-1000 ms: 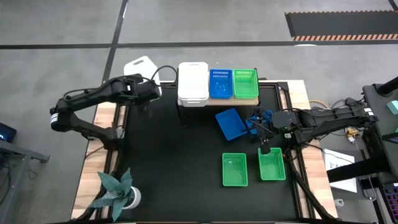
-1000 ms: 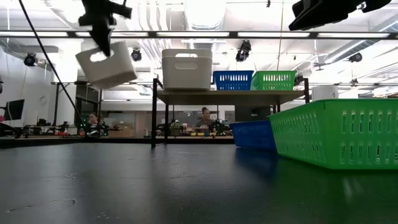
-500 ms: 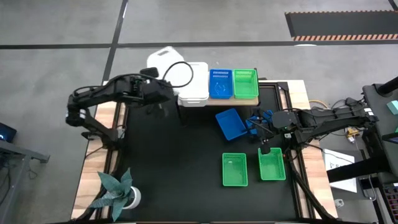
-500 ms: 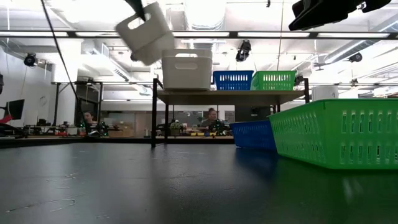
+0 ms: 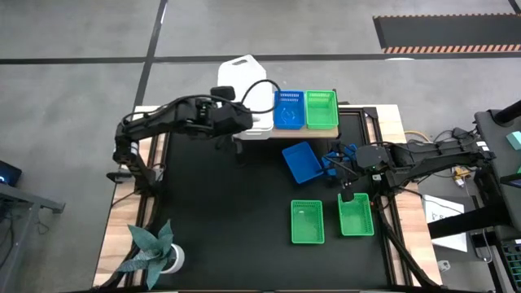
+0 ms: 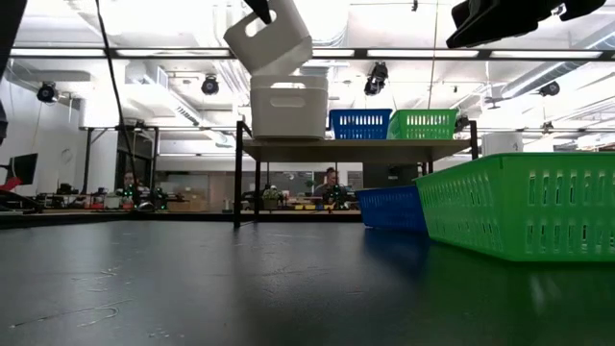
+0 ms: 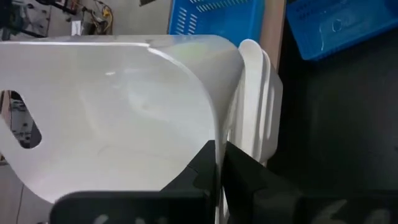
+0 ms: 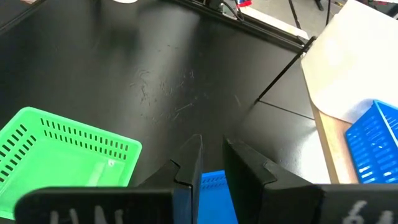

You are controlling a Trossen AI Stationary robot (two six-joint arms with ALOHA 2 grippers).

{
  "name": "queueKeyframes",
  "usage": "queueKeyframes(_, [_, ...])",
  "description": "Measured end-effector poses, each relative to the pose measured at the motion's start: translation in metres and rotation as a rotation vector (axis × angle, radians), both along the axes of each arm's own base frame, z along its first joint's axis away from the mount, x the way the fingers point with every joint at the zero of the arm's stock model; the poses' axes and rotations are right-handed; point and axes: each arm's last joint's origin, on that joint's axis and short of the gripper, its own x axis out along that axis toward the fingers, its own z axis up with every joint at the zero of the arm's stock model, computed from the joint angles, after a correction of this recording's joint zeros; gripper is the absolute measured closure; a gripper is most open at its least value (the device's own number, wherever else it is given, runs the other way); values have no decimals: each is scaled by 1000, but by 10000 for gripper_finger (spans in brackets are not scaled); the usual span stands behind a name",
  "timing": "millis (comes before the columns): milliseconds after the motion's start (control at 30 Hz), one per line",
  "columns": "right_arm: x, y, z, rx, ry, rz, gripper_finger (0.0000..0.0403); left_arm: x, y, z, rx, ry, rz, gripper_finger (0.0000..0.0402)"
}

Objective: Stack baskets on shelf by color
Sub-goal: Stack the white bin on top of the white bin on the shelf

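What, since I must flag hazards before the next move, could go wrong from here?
1. The left gripper holds the white basket tilted, pinched by one wall, above the white stack. Lowered like that, a corner may catch the stack's rim instead of nesting.
2. The stack sits at the shelf's end; a sideways push could shove it off, or into the blue basket beside it.
The right gripper waits over the table.

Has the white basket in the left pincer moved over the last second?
Yes. The white basket, held in the left pincer, has travelled rightward toward the shelf and now hangs tilted just above the white stack.
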Motion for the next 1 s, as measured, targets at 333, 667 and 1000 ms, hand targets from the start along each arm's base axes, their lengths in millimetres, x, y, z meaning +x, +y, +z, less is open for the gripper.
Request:
queueKeyframes(333, [0,0,-1,0,2,0,346,15,1,-13,-3,21,1,402])
queueKeyframes(667, [0,0,-1,0,1,0,346,20,3,-16,-4,12,3,402])
queueKeyframes(1000, [0,0,-1,0,2,0,346,22,4,-17,-6,3,3,402])
